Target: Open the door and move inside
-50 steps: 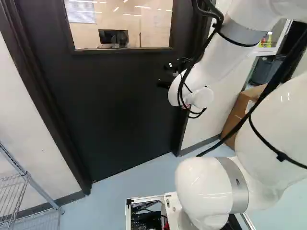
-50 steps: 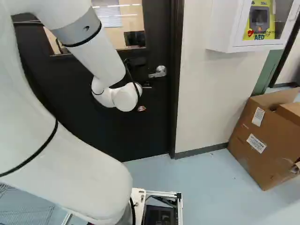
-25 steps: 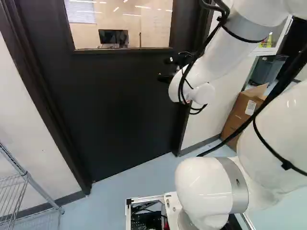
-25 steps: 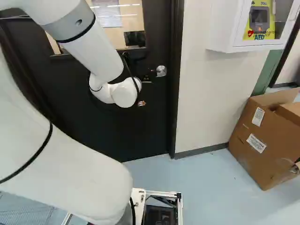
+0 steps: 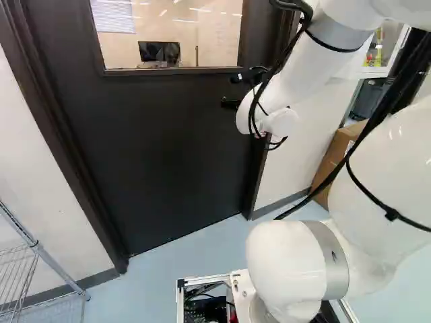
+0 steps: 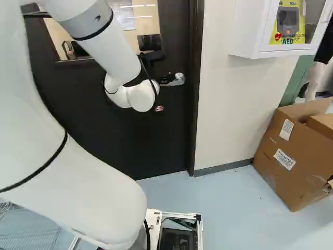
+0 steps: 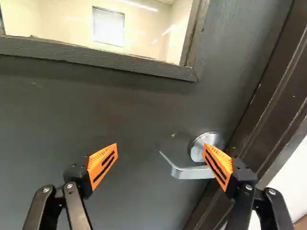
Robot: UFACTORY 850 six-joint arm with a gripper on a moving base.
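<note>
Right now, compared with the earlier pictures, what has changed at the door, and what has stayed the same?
The arm's wrist end has moved up a little in front of the door. The gripper is open, holding nothing, with one finger in front of the door handle. The door stays shut; the base and the cardboard box have not moved.

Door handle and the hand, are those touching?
Cannot tell: the wrist view shows one orange pad of the hand in front of the door handle, but hides any gap.
</note>
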